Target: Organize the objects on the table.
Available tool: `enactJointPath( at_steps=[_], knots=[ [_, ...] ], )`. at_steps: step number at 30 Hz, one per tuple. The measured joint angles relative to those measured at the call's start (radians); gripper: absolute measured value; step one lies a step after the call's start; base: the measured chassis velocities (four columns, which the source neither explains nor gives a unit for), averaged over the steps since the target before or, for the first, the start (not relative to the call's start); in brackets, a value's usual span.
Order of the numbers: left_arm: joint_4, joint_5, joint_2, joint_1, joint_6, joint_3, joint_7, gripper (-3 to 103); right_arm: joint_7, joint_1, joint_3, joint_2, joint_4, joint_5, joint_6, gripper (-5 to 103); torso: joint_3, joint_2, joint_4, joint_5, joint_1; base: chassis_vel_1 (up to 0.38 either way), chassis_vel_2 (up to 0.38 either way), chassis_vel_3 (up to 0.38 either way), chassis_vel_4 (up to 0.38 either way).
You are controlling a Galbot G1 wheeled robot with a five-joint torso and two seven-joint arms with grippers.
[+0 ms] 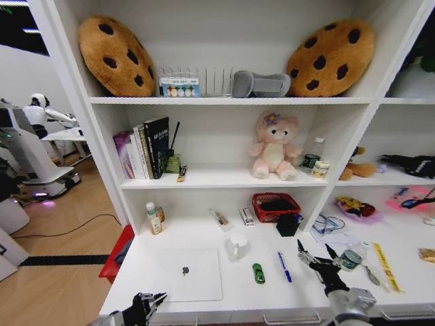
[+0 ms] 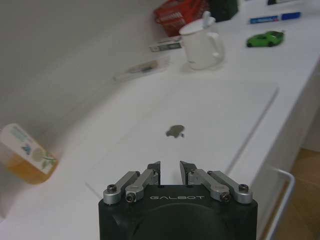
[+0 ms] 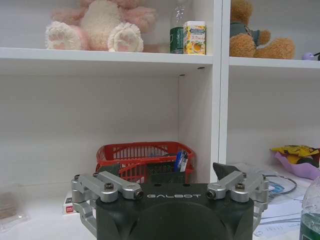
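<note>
On table (image 1: 204,234) | closed silver laptop (image 1: 185,274) | green car (image 1: 258,273)

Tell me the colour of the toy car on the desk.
Green. The toy car shows best in the left wrist view, beside the white mug.
</note>
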Motion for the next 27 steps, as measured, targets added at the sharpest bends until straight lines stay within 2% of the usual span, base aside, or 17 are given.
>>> enactJointPath(
  at_steps=[2,3,5,6,8,9,10,11,13,14,16,17,18,20,21,24,27],
  knots=[
    [-0.02,-0.044,-0.107,-0.01,-0.009,-0.062,-0.035,32,-0.004,-0.009,-0.005,0.002,0.013,0.0,0.001,100,0.0,0.0,-0.0001,0.0,0.0,0.0,0.0,0.0,0.0],
    [-0.02,-0.044,-0.107,-0.01,-0.009,-0.062,-0.035,32,-0.004,-0.009,-0.005,0.002,0.013,0.0,0.001,100,0.0,0.0,-0.0001,0.0,0.0,0.0,0.0,0.0,0.0],
    [-0.056,-0.136,-0.263,-0.048,0.003,-0.146,-0.071,43,-0.017,-0.025,-0.024,0.02,0.035,-0.005,0.009,100,0.0,0.0,0.0001,0.0001,0.0,0.0,0.0,0.0,0.0],
    [-0.056,-0.136,-0.263,-0.048,0.003,-0.146,-0.071,43,-0.017,-0.025,-0.024,0.02,0.035,-0.005,0.009,100,0.0,0.0,0.0001,0.0001,0.0,0.0,0.0,0.0,0.0],
    [-0.079,-0.222,-0.451,-0.102,0.038,-0.213,-0.113,54,-0.026,-0.048,-0.065,0.06,0.054,-0.036,0.024,100,0.0,0.0,-0.0002,0.0,0.0,0.0,0.0,0.0,0.0],
    [-0.079,-0.222,-0.451,-0.102,0.038,-0.213,-0.113,54,-0.026,-0.048,-0.065,0.06,0.054,-0.036,0.024,100,0.0,0.0,-0.0002,0.0,0.0,0.0,0.0,0.0,0.0],
    [-0.083,-0.249,-0.521,-0.119,0.05,-0.235,-0.121,59,-0.031,-0.054,-0.086,0.076,0.054,-0.053,0.033,100,0.0,0.0,-0.0001,-0.0003,0.0,0.0,0.0,0.0,0.0],
    [-0.083,-0.249,-0.521,-0.119,0.05,-0.235,-0.121,59,-0.031,-0.054,-0.086,0.076,0.054,-0.053,0.033,100,0.0,0.0,-0.0001,-0.0003,0.0,0.0,0.0,0.0,0.0],
    [-0.092,-0.281,-0.683,-0.144,0.063,-0.277,-0.134,70,-0.045,-0.062,-0.151,0.113,0.018,-0.126,0.063,100,0.0,0.0,0.0001,0.0,0.0,0.0,0.0,0.0,0.0],
    [-0.092,-0.281,-0.683,-0.144,0.063,-0.277,-0.134,70,-0.045,-0.062,-0.151,0.113,0.018,-0.126,0.063,100,0.0,0.0,0.0001,0.0,0.0,0.0,0.0,0.0,0.0],
    [-0.101,-0.278,-0.772,-0.14,0.061,-0.285,-0.131,81,-0.046,-0.055,-0.202,0.128,-0.027,-0.192,0.077,100,0.0,0.0,0.0,0.0,0.0,0.0,0.0,0.0,0.0],
    [-0.102,-0.268,-0.801,-0.137,0.055,-0.284,-0.126,86,-0.045,-0.048,-0.227,0.131,-0.048,-0.208,0.076,100,0.0,0.0,0.0,0.0,0.0,0.0,0.0,0.0,0.0],
    [-0.102,-0.268,-0.801,-0.137,0.055,-0.284,-0.126,86,-0.045,-0.048,-0.227,0.131,-0.048,-0.208,0.076,100,0.0,0.0,0.0,0.0,0.0,0.0,0.0,0.0,0.0],
    [-0.091,-0.214,-0.871,-0.138,0.024,-0.262,-0.116,96,-0.044,-0.03,-0.278,0.128,-0.101,-0.237,0.071,100,0.0,0.0,0.0,0.0003,0.0,0.0,0.0,0.0,0.0],
    [-0.091,-0.214,-0.871,-0.138,0.024,-0.262,-0.116,96,-0.044,-0.03,-0.278,0.128,-0.101,-0.237,0.071,100,0.0,0.0,0.0,0.0003,0.0,0.0,0.0,0.0,0.0],
    [-0.076,-0.173,-0.986,-0.144,0.008,-0.222,-0.104,100,-0.039,0.006,-0.34,0.125,-0.167,-0.285,0.073,100,0.0,0.0,0.0002,-0.0001,0.0,0.0,0.0,0.0,0.0],
    [-0.073,-0.164,-1.014,-0.143,0.003,-0.212,-0.1,100,-0.035,0.019,-0.357,0.125,-0.183,-0.296,0.073,100,0.0,0.0,0.0,0.0002,0.0,0.0,0.0,0.0,0.0]
  ],
)
